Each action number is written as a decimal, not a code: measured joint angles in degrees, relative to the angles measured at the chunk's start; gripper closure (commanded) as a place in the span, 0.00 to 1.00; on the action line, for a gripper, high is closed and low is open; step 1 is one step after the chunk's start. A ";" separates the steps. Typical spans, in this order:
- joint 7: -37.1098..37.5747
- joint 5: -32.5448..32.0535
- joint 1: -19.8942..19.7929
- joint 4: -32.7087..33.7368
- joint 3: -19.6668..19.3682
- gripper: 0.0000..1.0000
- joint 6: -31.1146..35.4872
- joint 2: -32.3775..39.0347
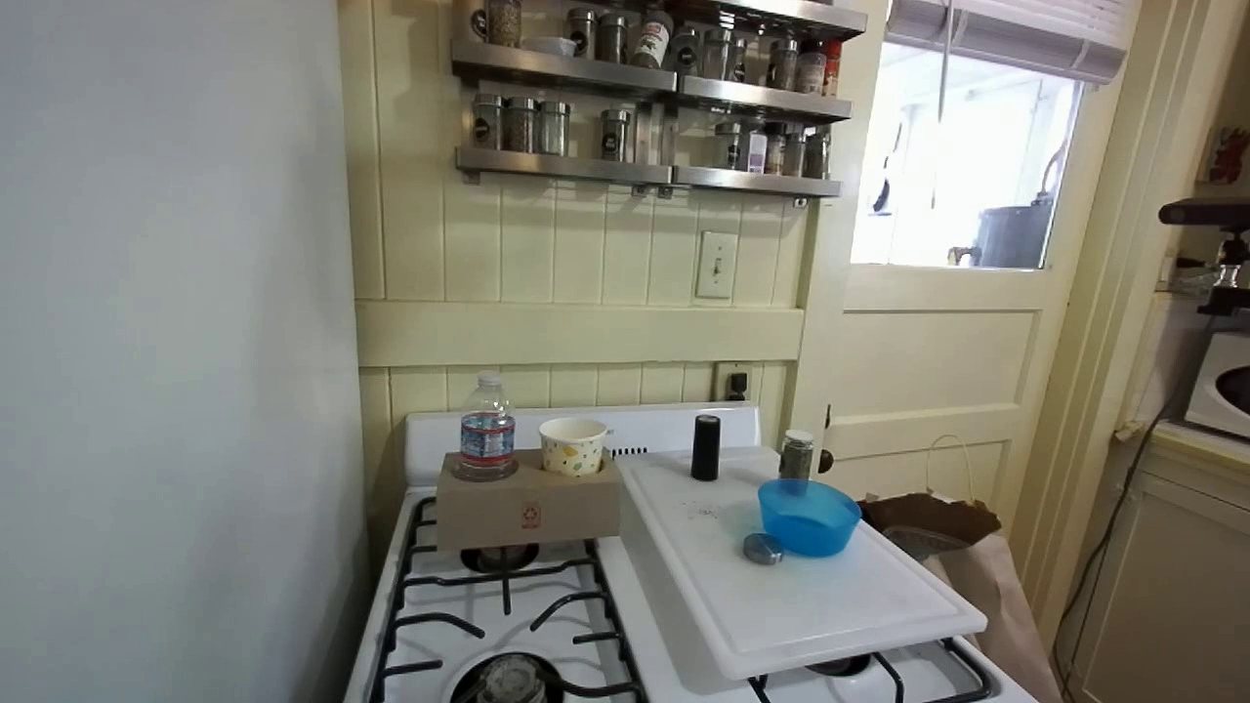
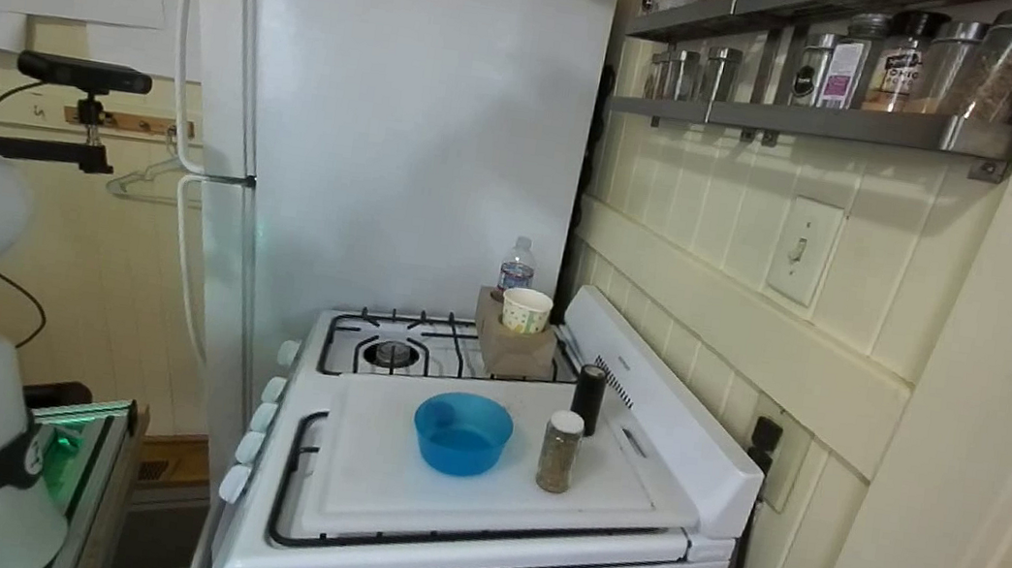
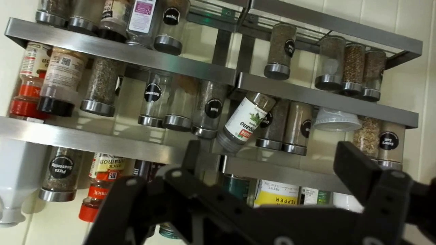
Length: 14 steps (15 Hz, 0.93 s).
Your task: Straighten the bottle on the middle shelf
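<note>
Jaws spread wide, holding nothing, at 6 o'clock in the wrist view. Beyond, toward their 11 o'clock, oregano bottle (image 3: 246,120) tilts on middle shelf (image 3: 330,101); straightening looks undone: grasp, righting, release left.

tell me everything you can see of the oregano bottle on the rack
The oregano bottle looks like clear glass or plastic, with a white label bearing green leaves and a red logo, and brownish contents visible below it. It leans sideways, top tipped toward the adjoining rack, base behind the middle shelf's front rail. The open jaws do not hold it; whether it touches neighbouring jars is unclear.
</note>
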 measured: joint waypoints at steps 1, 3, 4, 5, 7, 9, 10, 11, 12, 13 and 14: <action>0.34 1.39 0.49 0.36 -0.31 0.00 -0.04 0.42; 1.24 5.05 1.67 1.34 -1.00 0.00 -0.05 1.23; 1.94 6.57 2.02 1.79 -1.20 0.00 -0.03 1.54; 2.62 7.77 2.25 2.29 -1.31 0.00 -0.02 1.82; 3.73 9.43 2.60 3.06 -1.46 0.00 -0.02 2.29; 4.88 10.59 2.76 3.54 -1.47 0.00 -0.17 2.80; 5.22 11.27 2.92 3.73 -1.49 0.00 -0.18 3.19; 5.50 12.04 3.12 3.96 -1.57 0.00 -0.18 3.69; 5.58 12.97 3.36 4.31 -1.79 0.00 -0.17 4.40; 5.67 13.66 3.43 4.79 -2.07 0.00 -0.13 5.35; 5.87 14.12 3.41 5.47 -2.46 0.00 -0.11 6.49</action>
